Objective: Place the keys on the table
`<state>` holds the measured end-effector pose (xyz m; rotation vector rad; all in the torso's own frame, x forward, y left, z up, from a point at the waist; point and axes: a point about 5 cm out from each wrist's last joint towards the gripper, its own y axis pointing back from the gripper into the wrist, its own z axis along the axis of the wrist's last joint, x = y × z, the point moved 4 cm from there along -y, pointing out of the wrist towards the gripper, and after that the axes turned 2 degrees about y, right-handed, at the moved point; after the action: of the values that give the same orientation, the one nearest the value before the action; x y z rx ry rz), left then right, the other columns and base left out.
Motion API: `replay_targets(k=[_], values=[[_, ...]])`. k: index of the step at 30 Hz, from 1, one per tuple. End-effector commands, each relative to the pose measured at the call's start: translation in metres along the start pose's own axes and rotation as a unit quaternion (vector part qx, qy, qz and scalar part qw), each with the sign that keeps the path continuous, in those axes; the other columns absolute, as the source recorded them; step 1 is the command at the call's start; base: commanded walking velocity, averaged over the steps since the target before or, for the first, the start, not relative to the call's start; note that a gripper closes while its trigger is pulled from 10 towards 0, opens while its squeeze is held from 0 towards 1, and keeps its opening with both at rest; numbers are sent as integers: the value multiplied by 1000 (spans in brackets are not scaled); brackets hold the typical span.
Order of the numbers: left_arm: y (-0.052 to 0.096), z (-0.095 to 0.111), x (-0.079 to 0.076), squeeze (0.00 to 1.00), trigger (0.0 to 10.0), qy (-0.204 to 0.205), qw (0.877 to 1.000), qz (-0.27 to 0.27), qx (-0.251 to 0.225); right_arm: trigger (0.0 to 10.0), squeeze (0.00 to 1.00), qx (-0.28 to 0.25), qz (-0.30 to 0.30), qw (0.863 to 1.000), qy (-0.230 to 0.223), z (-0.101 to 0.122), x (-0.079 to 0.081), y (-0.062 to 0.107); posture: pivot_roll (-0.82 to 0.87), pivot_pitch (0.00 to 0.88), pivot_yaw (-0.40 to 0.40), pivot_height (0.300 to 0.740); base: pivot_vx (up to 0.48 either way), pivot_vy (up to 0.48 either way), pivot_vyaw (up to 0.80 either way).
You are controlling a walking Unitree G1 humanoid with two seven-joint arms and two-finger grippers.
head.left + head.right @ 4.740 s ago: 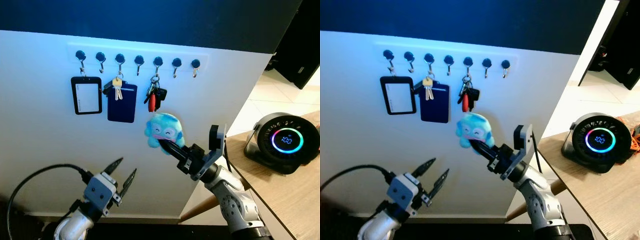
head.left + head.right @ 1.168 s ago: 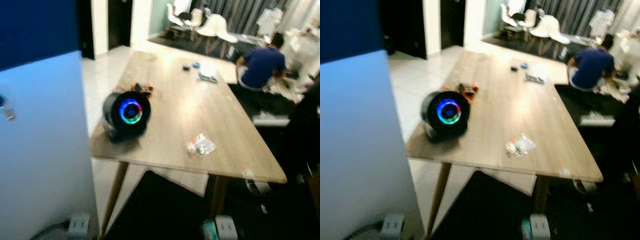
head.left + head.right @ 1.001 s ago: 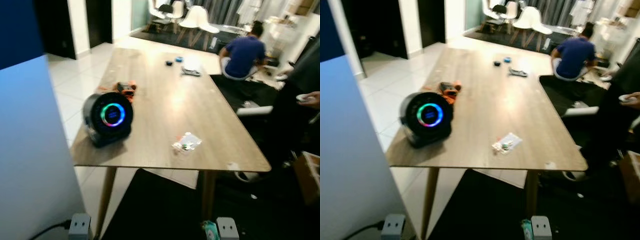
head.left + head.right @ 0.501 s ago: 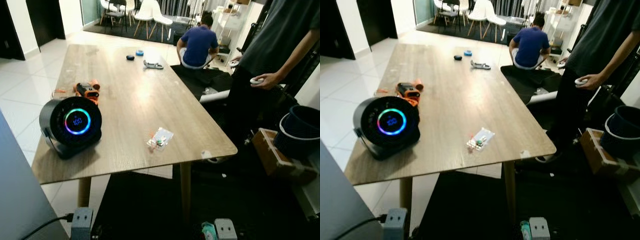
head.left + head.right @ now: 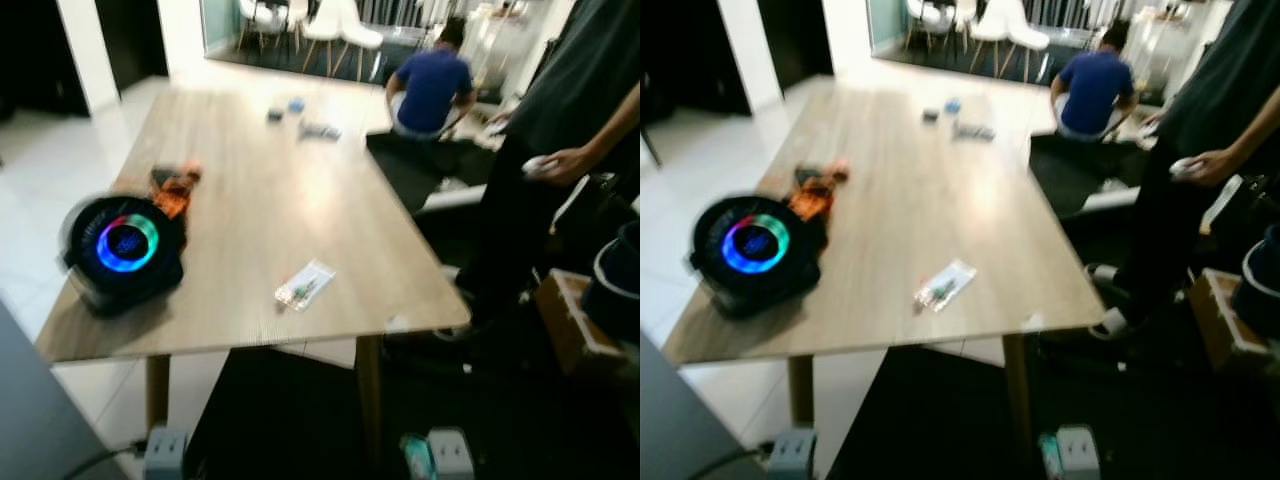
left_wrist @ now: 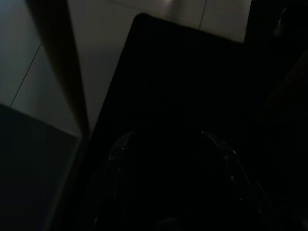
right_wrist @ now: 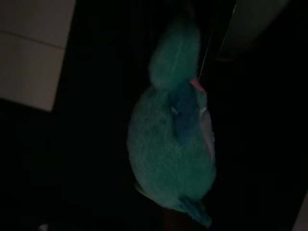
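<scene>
A long wooden table (image 5: 250, 190) fills the middle of the head views, running from the lower left toward the upper centre of the frame. At the right edge a person (image 5: 560, 140) stands in dark clothes, and another person (image 5: 432, 88) in a blue top sits on the floor near the upper centre. On the table's near left corner sits a round black device with a glowing ring (image 5: 122, 248), with an orange gadget (image 5: 172, 186) just behind it and a small clear packet (image 5: 303, 284) nearer the middle. In the dim right wrist view, a teal plush keychain (image 7: 173, 139) hangs before the camera, apparently held by the right gripper, though I cannot tell how its fingers stand; the keys themselves cannot be made out. The left gripper (image 6: 168, 144) hangs over dark floor, its fingers (image 6: 118, 147) spread apart and empty. Judging by this, the keys are in hand; approaching and setting them down remains.
</scene>
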<state>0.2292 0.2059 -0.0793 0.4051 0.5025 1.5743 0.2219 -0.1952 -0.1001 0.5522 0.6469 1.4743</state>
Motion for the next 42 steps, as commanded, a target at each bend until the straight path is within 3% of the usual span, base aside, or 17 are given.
replay_targets(k=[1, 22, 35, 42], values=[[4, -10, 3, 0, 10000, 8, 1000, 11, 15, 10000, 0, 6, 4, 1000, 2, -4, 3, 1, 91, 68, -85, 740, 0, 0, 0], [2, -4, 6, 0, 10000, -3, 1000, 11, 8, 10000, 0, 2, 0, 1000, 3, -2, -2, 1, 98, 70, -76, 740, 0, 0, 0], [2, 3, 6, 0, 10000, -3, 1000, 24, -19, 10000, 0, -69, 73, 987, 124, 36, 27, -6, 98, 50, -106, 740, 0, 0, 0], [2, 4, 3, 0, 10000, -1, 999, 29, -26, 10000, 0, -70, 76, 986, 131, 38, 28, -7, 102, 48, -113, 740, 0, 0, 0]])
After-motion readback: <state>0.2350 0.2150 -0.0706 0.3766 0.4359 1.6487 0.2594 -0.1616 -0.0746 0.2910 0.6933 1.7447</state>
